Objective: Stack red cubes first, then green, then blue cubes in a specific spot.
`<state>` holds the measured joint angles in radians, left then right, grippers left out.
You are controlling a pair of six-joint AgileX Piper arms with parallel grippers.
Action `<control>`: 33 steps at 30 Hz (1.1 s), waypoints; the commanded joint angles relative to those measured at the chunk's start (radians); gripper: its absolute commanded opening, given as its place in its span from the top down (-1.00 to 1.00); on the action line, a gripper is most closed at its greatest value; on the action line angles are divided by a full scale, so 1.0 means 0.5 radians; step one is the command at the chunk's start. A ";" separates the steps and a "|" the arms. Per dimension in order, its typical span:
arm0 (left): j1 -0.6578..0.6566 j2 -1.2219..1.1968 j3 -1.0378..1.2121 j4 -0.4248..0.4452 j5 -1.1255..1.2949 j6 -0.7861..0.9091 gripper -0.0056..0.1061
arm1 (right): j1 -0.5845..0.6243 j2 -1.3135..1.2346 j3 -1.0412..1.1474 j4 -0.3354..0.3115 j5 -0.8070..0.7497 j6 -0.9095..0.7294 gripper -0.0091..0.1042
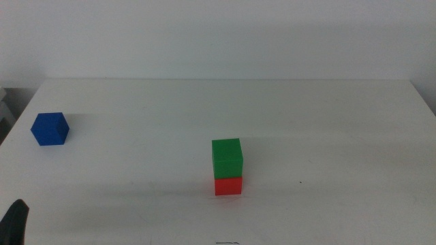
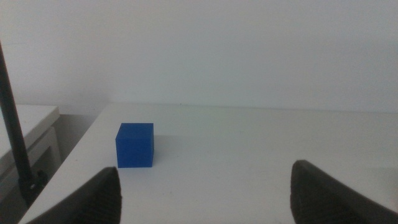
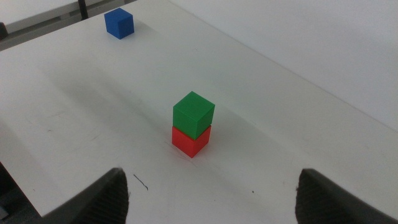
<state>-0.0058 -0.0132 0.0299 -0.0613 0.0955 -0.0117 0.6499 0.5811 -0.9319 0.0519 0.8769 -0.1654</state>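
Middle view shows the green cube already on the red cube mid-table, so the left claw, wide open and empty, should straddle the lone blue cube squarely; the right claw waits, open.

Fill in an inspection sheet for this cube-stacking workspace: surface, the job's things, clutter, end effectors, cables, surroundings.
Surface: white table, plain, with a few small dark marks.
Job's things: green cube sits on top of the red cube near the table's middle; blue cube stands alone by the left edge, not stacked.
Clutter: nothing seen.
End effectors: left end effector open, low over the table, facing the blue cube, holding nothing; right end effector open, above the table, looking down on the stack, holding nothing.
Cables: nothing seen for certain; a thin dark pole stands off the table's left side.
Surroundings: plain white wall behind.
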 commanded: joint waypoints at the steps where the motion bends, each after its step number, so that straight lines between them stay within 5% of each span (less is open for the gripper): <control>1: -0.005 -0.028 -0.031 -0.001 -0.130 0.011 -0.75 | -0.012 0.005 -0.047 -0.018 -0.157 -0.026 -0.82; 19: -0.005 1.513 -1.464 0.172 1.300 0.087 -0.75 | -0.012 0.005 -0.047 -0.019 -0.157 -0.026 -0.82; 33: -0.003 2.525 -2.255 0.368 1.500 -0.017 -0.75 | -0.012 0.005 -0.047 -0.019 -0.157 -0.026 -0.82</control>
<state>-0.0058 1.2231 -1.0256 0.1068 0.8744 0.0000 0.6499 0.5811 -0.9319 0.0519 0.8761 -0.1654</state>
